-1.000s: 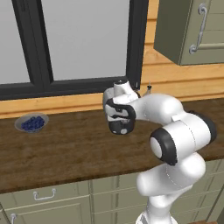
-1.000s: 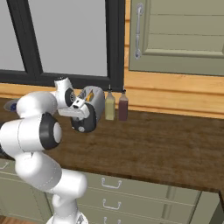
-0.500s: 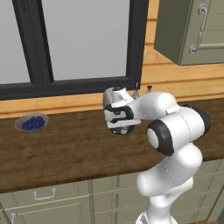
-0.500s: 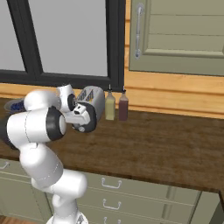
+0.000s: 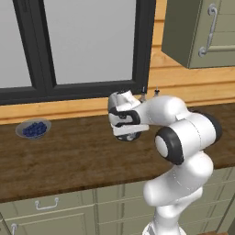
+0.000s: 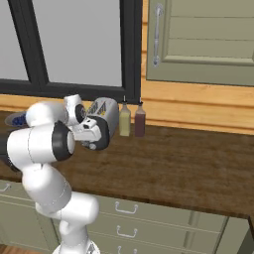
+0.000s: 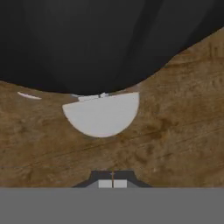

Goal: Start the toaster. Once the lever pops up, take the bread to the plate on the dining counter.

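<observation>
A dark brown wood-grain dining counter (image 6: 188, 163) runs under a black-framed window, with olive drawers below and an olive wall cabinet (image 6: 208, 39) above to the right. Against the back wall the silver toaster (image 6: 105, 115) stands on this counter, its rounded body partly covered by the robot's wrist in the right base view. The arm rises from the base, bends at a dark elbow joint and reaches forward and to the left, so that the hand hangs low over the counter just in front of the toaster. In the hand view the gripper (image 7: 112, 183) points down at the wood, its two small tips pressed together with nothing between them. The same view shows a large black mass across the top, with a pale half-round shape (image 7: 101, 114) just under its edge; what that shape is cannot be told. Just beside the toaster on its right stand a yellowish bottle (image 6: 124, 121) and a dark red bottle (image 6: 140, 120), close together. Well apart, far to the left along the counter, sits a grey bowl of blueberries (image 5: 33, 129).
</observation>
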